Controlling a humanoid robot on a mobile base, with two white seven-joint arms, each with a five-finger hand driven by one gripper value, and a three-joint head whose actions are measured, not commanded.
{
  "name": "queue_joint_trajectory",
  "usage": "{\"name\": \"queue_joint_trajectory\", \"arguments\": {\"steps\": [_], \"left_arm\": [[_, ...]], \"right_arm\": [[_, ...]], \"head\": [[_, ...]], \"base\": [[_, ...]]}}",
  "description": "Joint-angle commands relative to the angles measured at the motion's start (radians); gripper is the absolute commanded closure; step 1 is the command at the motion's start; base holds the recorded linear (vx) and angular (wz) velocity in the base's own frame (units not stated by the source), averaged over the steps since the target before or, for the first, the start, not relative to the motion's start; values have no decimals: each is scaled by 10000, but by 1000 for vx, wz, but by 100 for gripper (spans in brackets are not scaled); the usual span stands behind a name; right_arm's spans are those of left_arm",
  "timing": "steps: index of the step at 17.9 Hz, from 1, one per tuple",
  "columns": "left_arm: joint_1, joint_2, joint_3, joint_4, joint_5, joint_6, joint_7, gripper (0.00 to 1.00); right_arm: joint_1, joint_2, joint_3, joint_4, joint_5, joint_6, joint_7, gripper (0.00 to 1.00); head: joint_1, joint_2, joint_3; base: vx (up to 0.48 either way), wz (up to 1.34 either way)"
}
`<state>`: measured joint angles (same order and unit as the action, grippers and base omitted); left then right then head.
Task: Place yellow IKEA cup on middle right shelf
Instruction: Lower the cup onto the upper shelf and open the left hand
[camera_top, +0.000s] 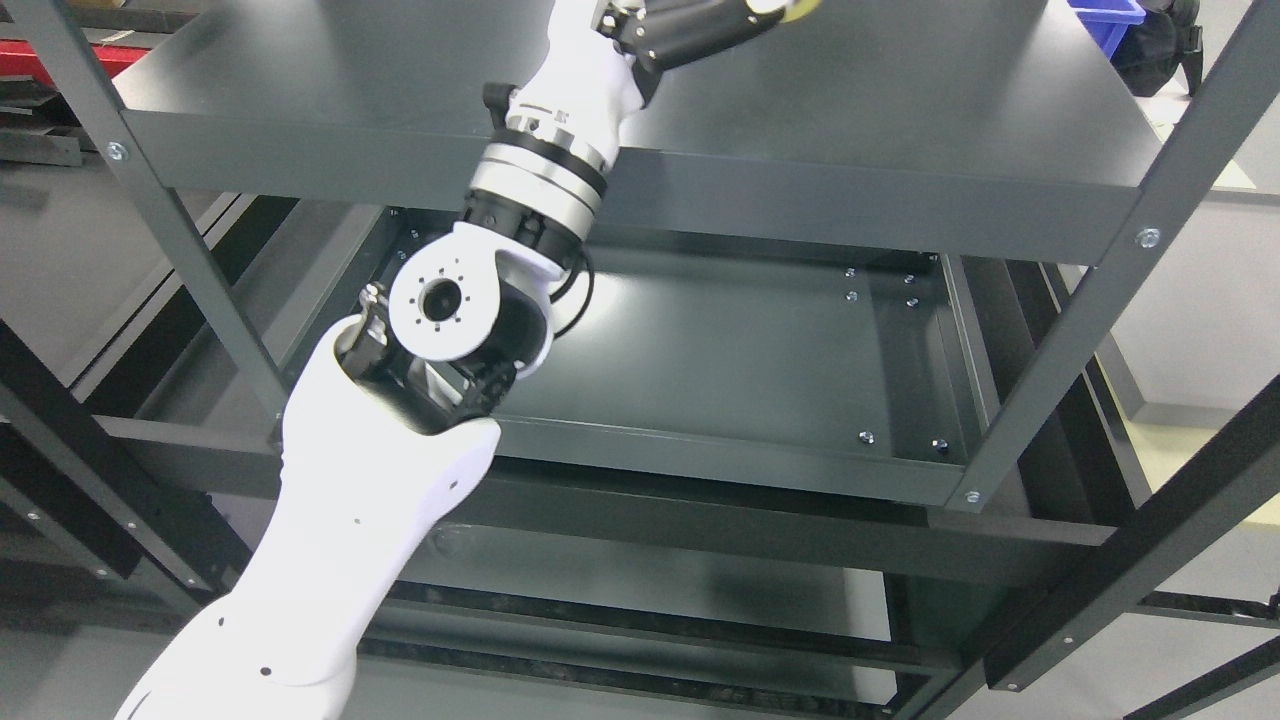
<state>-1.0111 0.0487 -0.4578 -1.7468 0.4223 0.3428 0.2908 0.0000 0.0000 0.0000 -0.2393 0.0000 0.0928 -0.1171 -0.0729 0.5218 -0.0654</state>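
My left arm (340, 520) comes in from the lower left and reaches up across the front of the dark grey shelf unit. Its hand (700, 28) hovers over the top shelf (900, 100), and the picture's upper edge cuts most of it off. At the hand's tip, right at that edge, shows a small sliver of the yellow cup (798, 7). Whether the hand grips the cup cannot be seen. The shelf below (750, 350) is a bare recessed tray, with the wrist and elbow joints hanging in front of its left part.
Slanted uprights (1090, 320) frame the unit on the right and on the left (180, 240). A lower shelf (650, 580) lies underneath. A blue bin (1108, 20) stands behind the top shelf's far right corner. Black beams cross the bottom right.
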Motion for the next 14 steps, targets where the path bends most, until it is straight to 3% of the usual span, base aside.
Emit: {"name": "queue_joint_trajectory", "arguments": {"steps": [1,3,8,14], "left_arm": [[-412,-313,2215,824,-939,2164,251,98],[-564,-313,2262,916,-987,3240,831,97],[-627,-313,2691,1560,-757,3383,927,95],[-612,-313,2446,1607,546,3413,758,44]], "right_arm": [[138,-175,169,0,-245,8,5,1],[138,-175,169,0,-245,8,5,1],[138,-175,169,0,-245,8,5,1],[138,-175,169,0,-245,8,5,1]], "head": [[0,0,0],[0,0,0],[0,0,0],[0,0,0]], "base": [[0,0],[0,0],[0,0],[0,0]]}}
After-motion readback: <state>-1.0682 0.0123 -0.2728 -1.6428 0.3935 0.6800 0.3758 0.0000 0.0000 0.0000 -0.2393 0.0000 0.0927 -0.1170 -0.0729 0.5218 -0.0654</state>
